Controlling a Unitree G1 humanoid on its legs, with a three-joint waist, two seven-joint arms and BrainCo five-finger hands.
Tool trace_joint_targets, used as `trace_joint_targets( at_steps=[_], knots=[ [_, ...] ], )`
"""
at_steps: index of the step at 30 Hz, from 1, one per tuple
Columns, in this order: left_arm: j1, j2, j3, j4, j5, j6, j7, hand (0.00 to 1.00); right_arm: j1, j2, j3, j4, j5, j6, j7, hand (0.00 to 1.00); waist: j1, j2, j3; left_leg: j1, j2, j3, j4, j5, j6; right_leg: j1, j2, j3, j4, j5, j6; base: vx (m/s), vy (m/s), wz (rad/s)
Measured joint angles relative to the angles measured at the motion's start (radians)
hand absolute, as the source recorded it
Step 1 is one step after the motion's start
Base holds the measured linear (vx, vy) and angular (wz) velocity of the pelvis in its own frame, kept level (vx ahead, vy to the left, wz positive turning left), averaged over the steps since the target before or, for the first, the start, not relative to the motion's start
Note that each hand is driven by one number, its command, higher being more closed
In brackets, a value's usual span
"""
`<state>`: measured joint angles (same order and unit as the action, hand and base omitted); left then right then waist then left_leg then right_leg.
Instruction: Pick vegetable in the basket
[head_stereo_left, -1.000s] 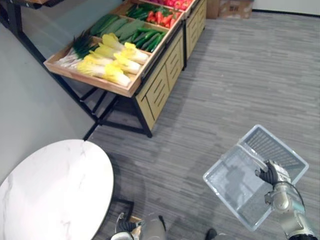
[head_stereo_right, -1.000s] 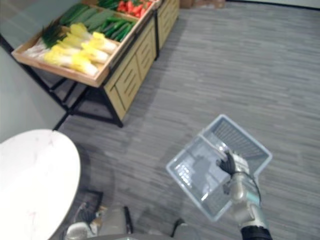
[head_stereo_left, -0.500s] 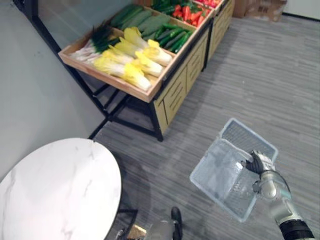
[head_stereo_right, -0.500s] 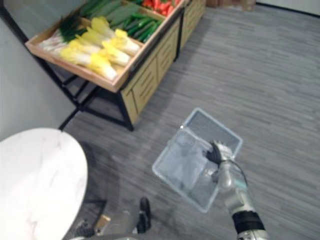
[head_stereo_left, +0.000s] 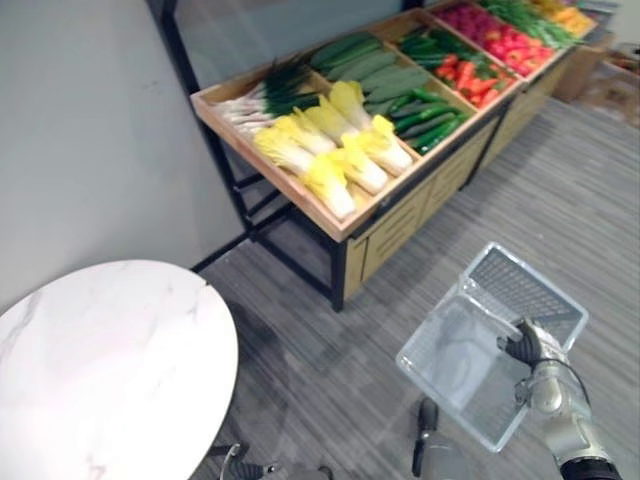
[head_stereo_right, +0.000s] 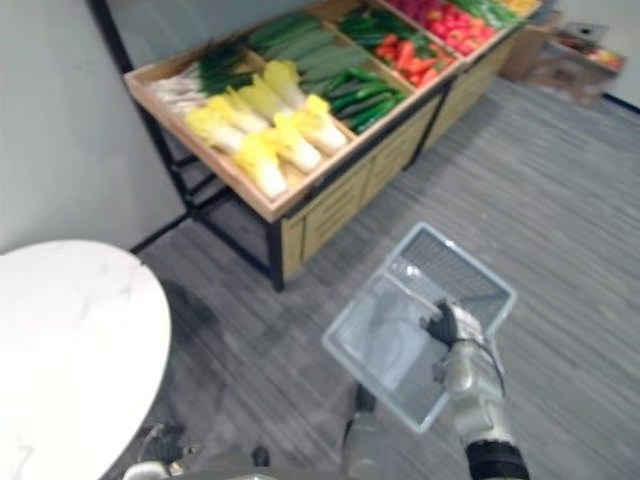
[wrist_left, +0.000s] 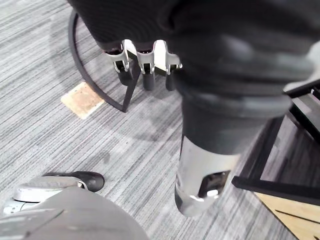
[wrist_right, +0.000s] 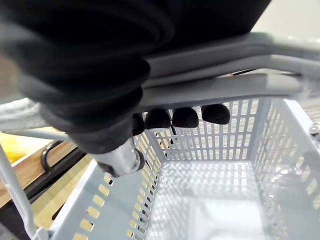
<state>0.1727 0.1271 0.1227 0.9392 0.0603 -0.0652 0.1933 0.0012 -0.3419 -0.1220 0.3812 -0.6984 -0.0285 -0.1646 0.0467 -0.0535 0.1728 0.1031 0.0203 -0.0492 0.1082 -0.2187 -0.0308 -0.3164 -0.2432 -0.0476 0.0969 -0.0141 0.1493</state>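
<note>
My right hand (head_stereo_left: 530, 350) is shut on the handle (wrist_right: 225, 60) of a pale grey plastic basket (head_stereo_left: 455, 365), which hangs empty above the floor at the lower right. In the right wrist view its dark fingertips (wrist_right: 185, 117) curl under the handle, with the slotted basket wall (wrist_right: 200, 140) below. Beyond the basket, a wooden stand (head_stereo_left: 390, 215) holds yellow-white cabbages (head_stereo_left: 330, 165), leeks (head_stereo_left: 260, 90), cucumbers (head_stereo_left: 425, 110) and red peppers (head_stereo_left: 480, 85). My left hand (wrist_left: 145, 70) hangs low over the floor, fingers relaxed and holding nothing.
A round white marble table (head_stereo_left: 100, 370) fills the lower left. A grey wall (head_stereo_left: 90, 130) runs behind it to the stand's black metal legs (head_stereo_left: 265, 210). Grey striped carpet (head_stereo_left: 560, 200) lies open between the basket and the stand's drawer fronts.
The whole picture has shifted as the camera moved: the stand now sits nearer the centre and closer. The basket stays in my right hand.
</note>
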Motion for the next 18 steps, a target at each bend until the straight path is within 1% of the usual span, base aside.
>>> trace_joint_targets(
  at_steps=[1,2,3,4,5,6,7,8,9,10,11,12,13,14,15,16,17,18],
  knots=[
    [0.006,0.012,0.002,0.003,0.000,0.000,0.001,0.00,0.014,0.005,0.000,-0.003,0.001,0.003,-0.001,1.00,-0.005,-0.017,-0.010,0.016,0.009,-0.028,0.006,-0.034,-0.041,0.018,-0.010,-0.009,0.000,0.002,-0.002,0.46,-0.458,0.86],
    [0.012,0.025,0.003,0.006,0.000,0.000,0.001,0.00,0.026,0.007,-0.001,-0.006,0.001,0.003,-0.001,1.00,-0.007,-0.027,-0.017,0.022,0.014,-0.039,0.010,-0.054,-0.056,0.027,-0.014,-0.016,0.003,0.026,-0.007,0.45,-0.501,0.84],
    [0.003,0.011,0.013,0.022,0.000,0.003,0.000,0.00,0.033,0.006,-0.020,-0.003,0.002,0.007,0.000,1.00,-0.005,0.010,-0.023,0.021,0.073,-0.058,0.037,-0.094,-0.085,0.021,0.014,-0.057,0.062,0.112,-0.001,0.45,-0.494,0.59],
    [0.004,-0.016,0.023,0.026,0.000,0.001,0.001,0.00,0.032,0.005,-0.032,0.001,0.001,0.013,0.000,1.00,-0.003,0.047,-0.031,0.013,0.124,-0.069,0.058,-0.102,-0.096,0.022,0.061,-0.092,0.081,0.085,-0.026,0.51,-0.541,0.45],
    [0.004,-0.042,0.034,0.039,0.000,-0.001,0.000,0.00,0.025,0.004,-0.032,0.010,0.001,0.016,0.000,1.00,-0.003,0.086,-0.052,-0.027,0.169,-0.069,0.119,-0.081,-0.109,0.023,0.101,-0.121,0.092,0.061,-0.061,0.41,-0.412,0.23],
    [0.004,-0.054,0.035,0.048,0.000,-0.001,0.000,0.00,0.022,0.004,-0.032,0.016,0.003,0.016,0.000,1.00,-0.006,0.090,-0.054,-0.064,0.182,-0.070,0.187,-0.057,-0.114,0.024,0.112,-0.139,0.110,0.049,-0.077,0.36,-0.398,0.21],
    [0.004,-0.055,0.047,0.051,-0.003,-0.001,0.000,0.00,0.025,0.004,-0.032,0.017,0.011,0.016,0.000,1.00,-0.006,0.088,-0.052,-0.108,0.188,-0.073,0.271,-0.023,-0.105,0.027,0.116,-0.157,0.137,0.024,-0.094,0.34,-0.399,0.45],
    [0.000,-0.055,0.064,0.052,-0.015,-0.001,0.002,0.00,0.035,0.003,-0.041,0.017,0.012,0.017,0.000,1.00,-0.018,0.088,-0.051,-0.169,0.197,-0.069,0.392,0.039,-0.100,0.056,0.115,-0.189,0.156,-0.008,-0.110,0.33,-0.388,0.53],
    [-0.005,-0.055,0.067,0.053,-0.017,-0.001,0.003,0.00,0.046,0.001,-0.047,0.017,0.012,0.018,0.000,1.00,-0.018,0.088,-0.049,-0.192,0.204,-0.062,0.447,0.082,-0.100,0.081,0.117,-0.205,0.155,-0.021,-0.117,0.61,-0.573,1.49],
    [-0.019,-0.054,0.066,0.012,-0.017,-0.014,0.005,0.00,0.121,-0.011,-0.152,0.009,0.049,0.024,-0.036,1.00,-0.015,0.071,-0.033,-0.358,0.226,0.200,0.623,0.109,-0.018,0.273,0.108,-0.317,0.064,-0.084,-0.146,0.54,-0.405,1.26],
    [-0.020,-0.055,0.060,0.006,-0.017,-0.014,0.004,0.00,0.120,-0.012,-0.172,0.007,0.049,0.024,-0.043,1.00,-0.013,0.075,-0.031,-0.368,0.221,0.231,0.552,0.137,-0.015,0.272,0.109,-0.325,0.063,-0.085,-0.140,0.50,-0.322,1.14],
    [-0.020,-0.056,0.058,0.006,-0.016,-0.013,0.004,0.00,0.119,-0.012,-0.185,0.007,0.049,0.024,-0.045,1.00,-0.013,0.080,-0.031,-0.369,0.215,0.240,0.506,0.179,-0.021,0.273,0.113,-0.327,0.065,-0.087,-0.135,0.17,0.052,0.15],
    [-0.022,-0.053,0.059,0.004,-0.015,-0.013,0.003,0.00,0.120,-0.009,-0.188,0.007,0.049,0.029,-0.045,1.00,-0.015,0.072,-0.026,-0.359,0.207,0.250,0.482,0.178,-0.021,0.276,0.107,-0.328,0.064,-0.085,-0.130,0.16,0.065,0.20],
    [-0.024,-0.047,0.060,0.001,-0.015,-0.013,0.002,0.00,0.120,-0.009,-0.202,0.005,0.050,0.029,-0.045,1.00,-0.018,0.066,-0.008,-0.367,0.200,0.260,0.481,0.180,-0.022,0.291,0.098,-0.334,0.037,-0.083,-0.127,0.15,0.071,0.29],
    [-0.029,-0.044,0.062,0.001,-0.015,-0.015,0.000,0.00,0.123,-0.002,-0.222,0.001,0.049,0.030,-0.045,1.00,-0.021,0.062,0.010,-0.375,0.193,0.262,0.485,0.158,-0.023,0.313,0.096,-0.342,0.010,-0.092,-0.124,0.09,0.064,0.57],
    [-0.036,-0.045,0.073,0.007,-0.009,-0.015,-0.001,0.00,0.126,0.013,-0.265,0.001,0.049,0.045,-0.046,1.00,-0.033,0.057,0.015,-0.371,0.148,0.248,0.355,0.115,-0.033,0.340,0.085,-0.368,-0.032,-0.081,-0.113,0.07,0.085,0.69],
    [-0.035,-0.047,0.078,0.019,0.000,-0.009,0.001,0.00,0.127,0.011,-0.288,0.003,0.049,0.051,-0.051,1.00,-0.042,0.063,0.010,-0.355,0.117,0.226,0.166,0.142,-0.061,0.352,0.081,-0.386,-0.059,-0.069,-0.099,0.11,0.135,0.52],
    [-0.017,-0.055,0.077,0.021,0.002,-0.008,0.002,0.00,0.122,0.000,-0.315,0.015,0.049,0.052,-0.069,1.00,-0.036,0.092,0.011,-0.337,0.116,0.224,0.016,0.197,-0.078,0.354,0.102,-0.382,-0.074,-0.062,-0.084,0.13,0.167,0.05]
  ],
)
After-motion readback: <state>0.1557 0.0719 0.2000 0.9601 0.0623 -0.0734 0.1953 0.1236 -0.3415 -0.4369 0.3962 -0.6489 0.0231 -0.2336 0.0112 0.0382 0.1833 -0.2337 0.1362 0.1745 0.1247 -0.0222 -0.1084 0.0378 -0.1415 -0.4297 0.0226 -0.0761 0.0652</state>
